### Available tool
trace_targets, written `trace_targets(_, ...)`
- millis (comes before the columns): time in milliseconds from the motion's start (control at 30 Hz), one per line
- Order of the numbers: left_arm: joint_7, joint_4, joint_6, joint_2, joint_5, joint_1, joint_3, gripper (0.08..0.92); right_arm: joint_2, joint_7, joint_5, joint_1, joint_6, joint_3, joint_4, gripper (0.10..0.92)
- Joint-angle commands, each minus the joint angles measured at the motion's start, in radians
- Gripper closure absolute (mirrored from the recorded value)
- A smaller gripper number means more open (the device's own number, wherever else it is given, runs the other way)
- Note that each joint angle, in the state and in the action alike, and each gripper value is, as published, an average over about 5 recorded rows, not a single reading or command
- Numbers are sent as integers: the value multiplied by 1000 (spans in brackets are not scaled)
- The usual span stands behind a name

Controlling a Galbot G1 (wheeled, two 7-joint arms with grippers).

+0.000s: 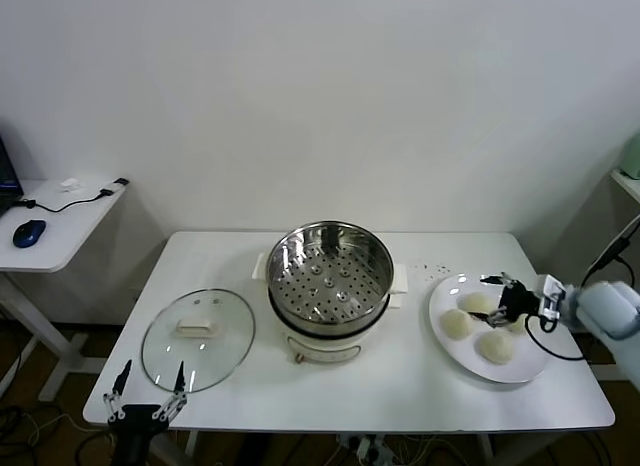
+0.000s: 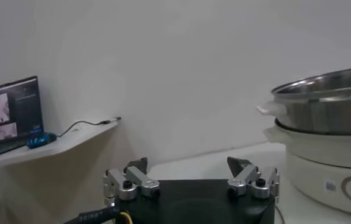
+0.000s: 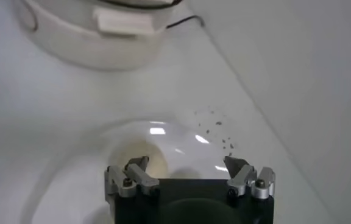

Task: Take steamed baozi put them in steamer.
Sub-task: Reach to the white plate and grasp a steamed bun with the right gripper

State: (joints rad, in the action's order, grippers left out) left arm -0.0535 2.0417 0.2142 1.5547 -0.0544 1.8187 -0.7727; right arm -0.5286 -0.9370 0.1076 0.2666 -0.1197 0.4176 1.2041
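The right gripper (image 1: 497, 284) hovered over the far part of the white plate (image 1: 520, 371), right of the steamer (image 1: 329, 276), jaws spread wide and holding nothing (the right wrist view showed both fingers (image 3: 134, 173) apart with the plate's (image 3: 72, 182) surface and parts of the buns between them). Just below and beside it lay the steamed baozi (image 1: 456, 323), pale round buns on the plate; three were plain to see, a possible fourth was mostly hidden behind the gripper, so I could not tell. None was in the steamer: its perforated steel basket sat empty on the cream pot base, at the middle of the white table (image 1: 400, 391). Some dark specks (image 1: 432, 270) lay on the table between steamer and plate. Left of the steamer, the glass lid (image 1: 197, 338) with its cream handle lay flat on the table. The left gripper (image 1: 146, 391) sat parked at the table's near edge, left of the steamer and just in front of the lid, jaws also wide apart and empty; its wrist view showed the steamer's (image 2: 328, 106) side. Far left of the steamer, a side desk (image 1: 70, 221) carried a blue mouse (image 1: 28, 232) and a cable (image 1: 70, 201).
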Motion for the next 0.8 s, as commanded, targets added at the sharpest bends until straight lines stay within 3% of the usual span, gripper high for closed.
trace_targets(33,0,-14,-4,-4,0,-4,-9,177,-54,-192,-76,-575,28,704,-256,203)
trace_targets(800,0,-57,-6,-17,-8,-20,-31,177,-381,-151,-119,-391,97,577,-582,203)
